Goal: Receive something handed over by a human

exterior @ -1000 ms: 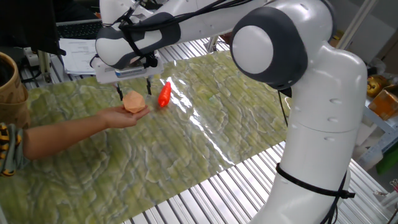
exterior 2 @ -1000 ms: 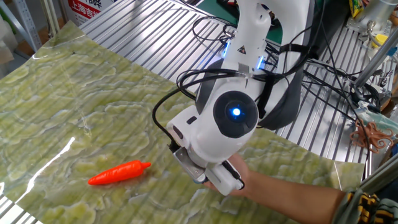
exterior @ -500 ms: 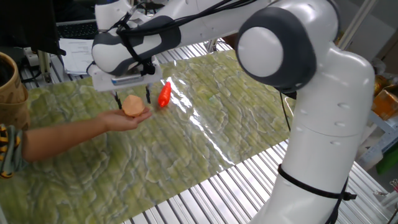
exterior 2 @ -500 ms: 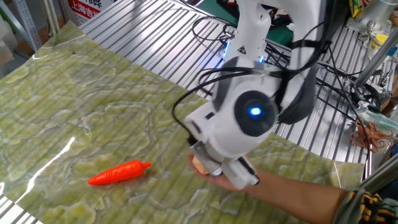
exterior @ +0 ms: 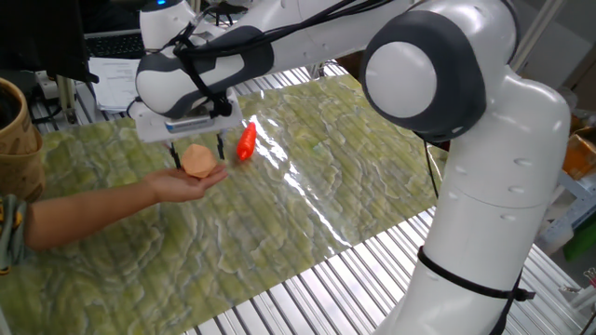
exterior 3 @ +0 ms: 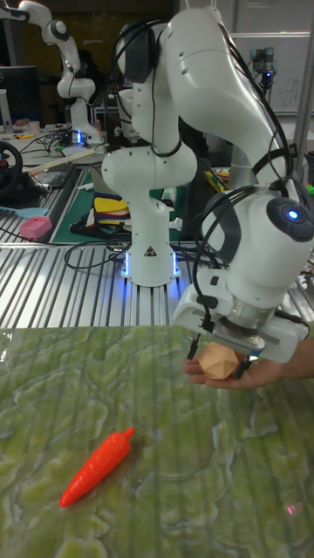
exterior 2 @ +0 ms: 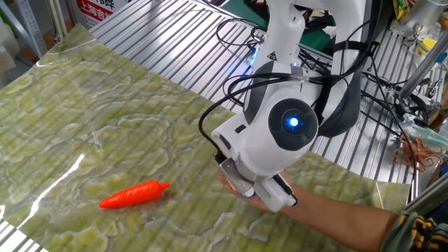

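Note:
A peach-orange faceted lump (exterior: pixel 198 159) (exterior 3: pixel 219 360) rests on the open palm of the human hand (exterior: pixel 182 185) (exterior 3: pixel 262 374) held above the green mat. My gripper (exterior: pixel 196 154) (exterior 3: pixel 221 359) hangs straight over it, open, with one dark finger (exterior: pixel 174 154) on each side of the lump. Whether the fingers touch it I cannot tell. In the other fixed view my wrist body hides most of the lump; part of the hand and the forearm (exterior 2: pixel 329 215) show below it.
A red-orange chili-shaped item (exterior: pixel 246 140) (exterior 2: pixel 133 194) (exterior 3: pixel 96 466) lies on the green mat (exterior: pixel 307 177) just beside the hand. A wooden basket (exterior: pixel 17 121) stands at the far left. Metal slat table edges (exterior 2: pixel 168 42) and cables (exterior 2: pixel 378 77) surround the mat.
My gripper has moved sideways at the same height, so its fingers now straddle the lump. The hand with the lump has shifted a little toward the left.

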Tool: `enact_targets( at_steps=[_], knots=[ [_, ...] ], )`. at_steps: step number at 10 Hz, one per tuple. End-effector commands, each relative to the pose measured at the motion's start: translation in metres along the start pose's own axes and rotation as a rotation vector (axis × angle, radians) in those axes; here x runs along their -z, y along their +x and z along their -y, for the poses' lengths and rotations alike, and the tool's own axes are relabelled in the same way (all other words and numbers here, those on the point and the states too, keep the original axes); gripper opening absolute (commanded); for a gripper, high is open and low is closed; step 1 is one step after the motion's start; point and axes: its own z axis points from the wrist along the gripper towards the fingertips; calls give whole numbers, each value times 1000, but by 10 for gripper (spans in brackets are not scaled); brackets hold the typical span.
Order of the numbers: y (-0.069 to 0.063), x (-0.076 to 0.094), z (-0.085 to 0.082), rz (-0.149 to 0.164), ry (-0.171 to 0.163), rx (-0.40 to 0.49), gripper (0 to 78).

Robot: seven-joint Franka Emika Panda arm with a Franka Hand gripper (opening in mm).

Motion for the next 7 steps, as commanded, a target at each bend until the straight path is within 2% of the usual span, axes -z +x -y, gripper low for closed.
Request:
enact_targets(
  at_steps=[1, 2, 7],
  knots=[
    [-3, 4, 0, 0, 1, -11, 774],
    [-2, 4, 0, -4, 1, -17, 11],
    [-2, 4, 0, -4, 1, -17, 11]
  ],
)
